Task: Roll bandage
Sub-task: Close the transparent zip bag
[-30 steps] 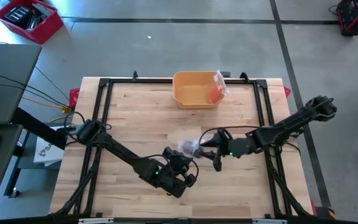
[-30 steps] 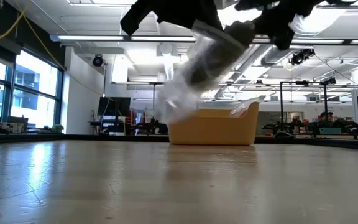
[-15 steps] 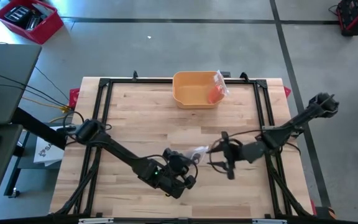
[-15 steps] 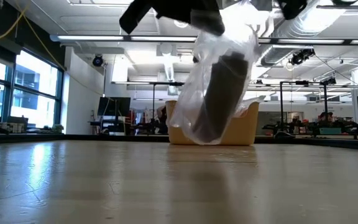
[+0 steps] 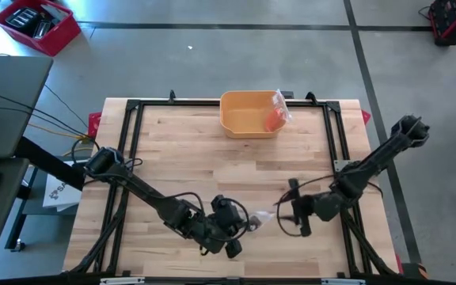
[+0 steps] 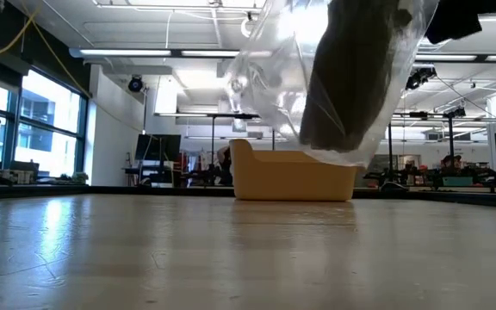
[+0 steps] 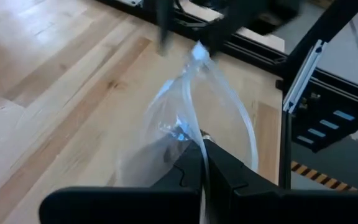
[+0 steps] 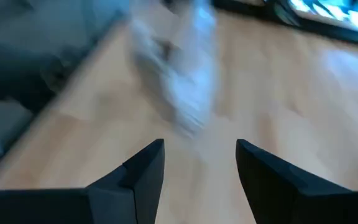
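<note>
The left gripper [image 5: 240, 229], low centre of the high view, is clenched on a thin clear plastic bag [image 6: 334, 77] holding a dark bandage roll [image 6: 356, 73]; light, limp, slippery, best pinched by the film; right gripper [image 5: 291, 215] released beside it.

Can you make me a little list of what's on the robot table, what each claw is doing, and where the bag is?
bag: clear plastic bag with a dark roll inside, lifted above the table
left claw: shut on the bag, near the front of the table
right claw: open, holding nothing, next to the bag
bin: yellow bin at the back edge, with a small packet in it
table: wooden table
</note>
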You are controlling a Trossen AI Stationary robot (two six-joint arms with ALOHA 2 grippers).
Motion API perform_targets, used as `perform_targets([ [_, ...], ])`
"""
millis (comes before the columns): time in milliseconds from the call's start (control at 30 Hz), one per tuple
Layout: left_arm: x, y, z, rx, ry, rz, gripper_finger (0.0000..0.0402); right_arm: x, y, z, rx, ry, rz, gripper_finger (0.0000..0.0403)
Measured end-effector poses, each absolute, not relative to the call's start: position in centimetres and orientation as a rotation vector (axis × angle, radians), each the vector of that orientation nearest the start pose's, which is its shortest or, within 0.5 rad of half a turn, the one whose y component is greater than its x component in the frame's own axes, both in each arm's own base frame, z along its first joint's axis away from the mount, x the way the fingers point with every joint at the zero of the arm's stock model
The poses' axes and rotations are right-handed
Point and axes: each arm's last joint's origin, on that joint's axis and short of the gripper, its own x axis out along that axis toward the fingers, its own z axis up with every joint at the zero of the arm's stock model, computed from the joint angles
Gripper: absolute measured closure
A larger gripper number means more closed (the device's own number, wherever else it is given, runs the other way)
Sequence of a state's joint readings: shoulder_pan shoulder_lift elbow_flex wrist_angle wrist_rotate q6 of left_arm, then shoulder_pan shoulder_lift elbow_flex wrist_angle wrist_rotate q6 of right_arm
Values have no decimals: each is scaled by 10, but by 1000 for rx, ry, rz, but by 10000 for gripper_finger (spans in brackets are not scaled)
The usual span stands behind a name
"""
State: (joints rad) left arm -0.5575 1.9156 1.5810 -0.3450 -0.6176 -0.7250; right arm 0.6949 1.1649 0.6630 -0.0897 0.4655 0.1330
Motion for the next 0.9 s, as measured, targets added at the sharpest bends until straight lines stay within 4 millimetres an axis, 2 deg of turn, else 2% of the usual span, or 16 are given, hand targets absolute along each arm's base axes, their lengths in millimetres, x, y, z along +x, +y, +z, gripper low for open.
perform_targets([
  [100, 375, -214, 271, -328, 508, 255, 401, 197, 153, 224, -177, 432, 271, 215],
  [233, 375, -214, 271, -327, 509, 254, 401, 206, 158, 219, -172, 393, 235, 238],
  [333, 375, -213, 270, -322, 516, 255, 401, 208, 159, 216, -178, 394, 217, 296],
  [433, 374, -212, 269, -304, 520, 277, 401, 207, 158, 215, -175, 410, 211, 376],
  [467, 373, -211, 268, -291, 525, 293, 399, 206, 159, 215, -179, 410, 209, 389],
  [600, 367, -203, 260, -242, 594, 391, 374, 202, 156, 222, -99, 447, 150, 392],
  [767, 366, -184, 253, -169, 677, 477, 312, 205, 152, 234, -47, 551, 45, 400],
  [900, 365, -167, 261, -119, 698, 514, 259, 207, 146, 242, 15, 590, -45, 402],
])
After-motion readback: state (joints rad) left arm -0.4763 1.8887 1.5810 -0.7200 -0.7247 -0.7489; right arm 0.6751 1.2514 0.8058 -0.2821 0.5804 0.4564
